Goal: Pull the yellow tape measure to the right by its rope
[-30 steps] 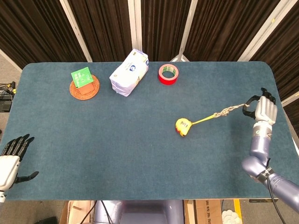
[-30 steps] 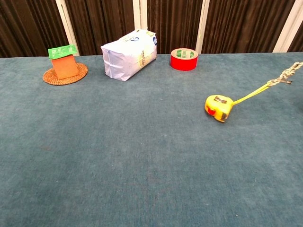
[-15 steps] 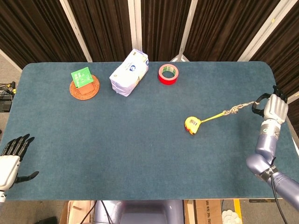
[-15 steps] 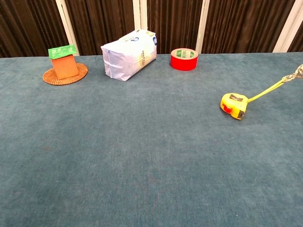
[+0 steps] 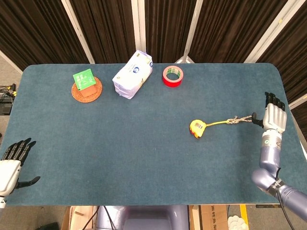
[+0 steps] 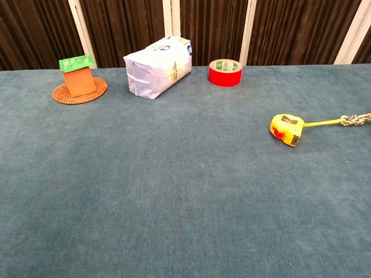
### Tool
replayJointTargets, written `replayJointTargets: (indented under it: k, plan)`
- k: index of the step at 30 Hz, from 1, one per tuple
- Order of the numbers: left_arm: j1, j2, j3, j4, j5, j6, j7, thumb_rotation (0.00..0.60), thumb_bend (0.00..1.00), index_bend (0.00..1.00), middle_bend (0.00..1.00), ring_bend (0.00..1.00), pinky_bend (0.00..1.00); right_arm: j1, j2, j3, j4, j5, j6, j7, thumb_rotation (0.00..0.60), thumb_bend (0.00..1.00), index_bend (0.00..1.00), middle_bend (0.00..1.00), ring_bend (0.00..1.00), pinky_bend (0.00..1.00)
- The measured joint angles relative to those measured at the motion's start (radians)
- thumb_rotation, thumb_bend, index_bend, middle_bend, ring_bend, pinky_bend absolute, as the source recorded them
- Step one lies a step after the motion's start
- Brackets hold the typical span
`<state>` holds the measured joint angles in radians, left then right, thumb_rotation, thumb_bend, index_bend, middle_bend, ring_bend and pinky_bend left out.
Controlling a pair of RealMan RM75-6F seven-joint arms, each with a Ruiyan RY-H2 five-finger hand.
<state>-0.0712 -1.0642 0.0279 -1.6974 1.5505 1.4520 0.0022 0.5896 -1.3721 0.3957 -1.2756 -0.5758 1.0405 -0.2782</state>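
Observation:
The yellow tape measure (image 5: 197, 128) lies on the blue table right of centre, also seen in the chest view (image 6: 286, 128). Its yellow strap and knotted rope (image 5: 233, 120) run right and lie flat on the cloth (image 6: 355, 120). My right hand (image 5: 274, 118) is at the table's right edge with its fingers stretched out and apart. The rope's end lies just beside its thumb, and nothing is gripped. My left hand (image 5: 11, 164) rests open off the near left corner, far from the tape measure. The chest view shows neither hand.
At the back stand a red tape roll (image 5: 172, 75), a white packet (image 5: 133, 74) and a green-topped box on a woven coaster (image 5: 86, 86). The table's right edge (image 5: 291, 132) runs close to my right hand.
The tape measure slid right, then stopped. My right hand, which held the rope raised and taut, has spread its fingers; the rope now lies slack on the table.

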Motion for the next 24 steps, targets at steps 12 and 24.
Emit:
replayJointTargets:
  k: [12,24]
  plan:
    - [0.004,0.002,0.004,0.010,0.014,0.010,0.007,0.600,0.00,0.00,0.00,0.00,0.00,-0.127,0.116,-0.088,-0.329,-0.246,0.087,0.079,0.600,0.39,0.00,0.00,0.00,0.00]
    - [0.018,-0.008,-0.001,0.018,0.025,0.049,0.050,0.600,0.00,0.00,0.00,0.00,0.00,-0.376,0.235,-0.329,-0.509,-0.792,0.391,0.179,0.600,0.38,0.00,0.00,0.00,0.00]
